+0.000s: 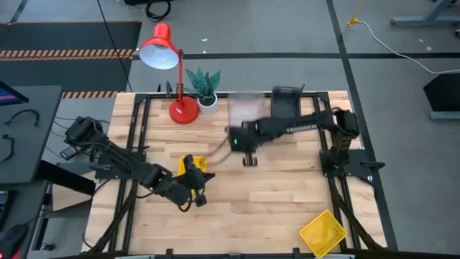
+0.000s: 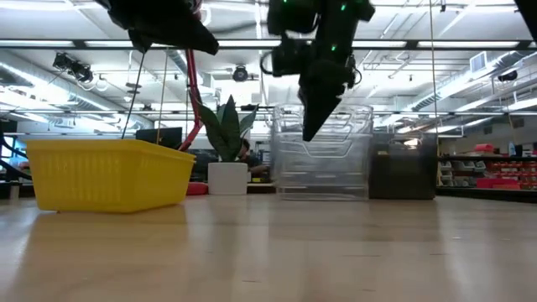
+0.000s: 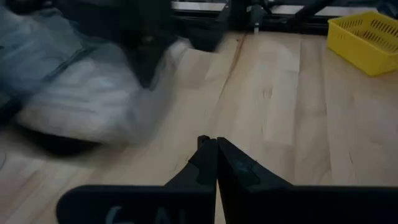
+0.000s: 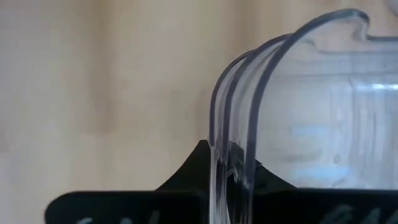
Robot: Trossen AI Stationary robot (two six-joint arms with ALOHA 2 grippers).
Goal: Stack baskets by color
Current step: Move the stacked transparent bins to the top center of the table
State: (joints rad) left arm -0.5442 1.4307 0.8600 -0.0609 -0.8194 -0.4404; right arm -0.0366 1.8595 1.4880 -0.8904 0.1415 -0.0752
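Note:
My right gripper [image 1: 249,160] hangs steeply down over the table's middle and is shut on a clear basket [image 4: 323,124]. In the high view my arm hides part of that basket. A stack of clear baskets [image 1: 248,108] rests at the far edge, with a dark grey basket [image 1: 289,97] to its right. One yellow basket [image 1: 195,165] sits left of centre. My left gripper [image 3: 216,142] floats above its right side, shut and empty. A second yellow basket [image 1: 323,232] lies askew at the near right. My right gripper pinches the clear basket's rim [image 4: 233,134] close to a rounded corner. One finger [image 4: 186,171] is outside the wall and the other shows through the clear plastic. The fingers come from above, slanting steeply down. I cannot tell whether the basket's bottom is off the table.
A red desk lamp [image 1: 180,109] and a small potted plant [image 1: 206,92] stand at the far left. Black frame rails [image 1: 135,144] run along both sides of the table. Bare wood [image 1: 251,212] lies between the two yellow baskets.

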